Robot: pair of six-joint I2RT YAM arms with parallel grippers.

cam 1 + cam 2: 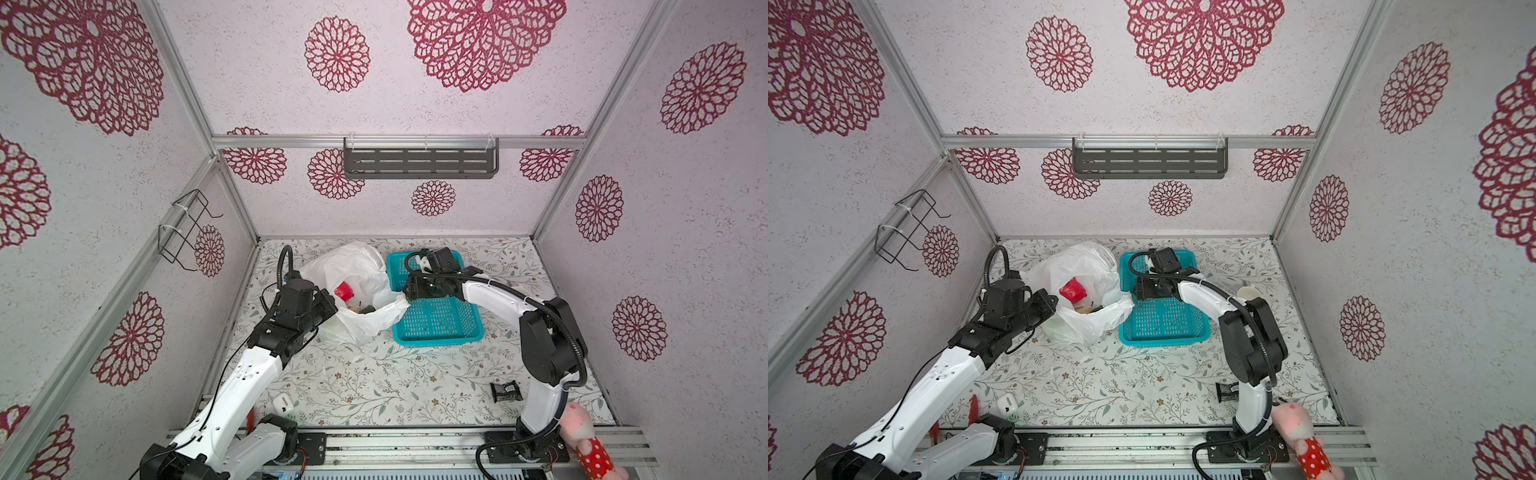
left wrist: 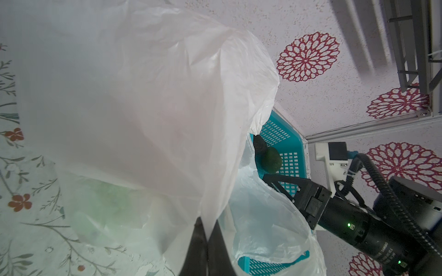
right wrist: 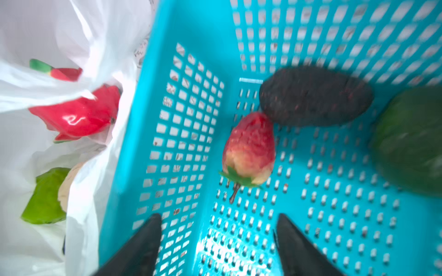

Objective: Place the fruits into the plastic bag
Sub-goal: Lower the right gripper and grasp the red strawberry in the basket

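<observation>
**Top views.** The thin, crinkly, translucent white plastic bag sits on the floral-patterned desk. It presses against the left wall of the teal perforated plastic basket. The left claw is at the bag's near-left rim, and the bag's mouth gapes upward. A red-pink dragon fruit with green tips lies inside the bag. The right claw is low inside the basket, on the bag side.

**Left wrist.** The left claw is clenched on a fold of the plastic bag. Past the film, a dark bumpy avocado and a green oval fruit lie side by side in the basket.

**Right wrist.** The right claw is released, its fingers spread and empty over the basket floor. A small red-yellow fruit lies just ahead, touching the avocado. In the bag are the dragon fruit, a light green fruit and, beside that one, a pale yellowish pear.
</observation>
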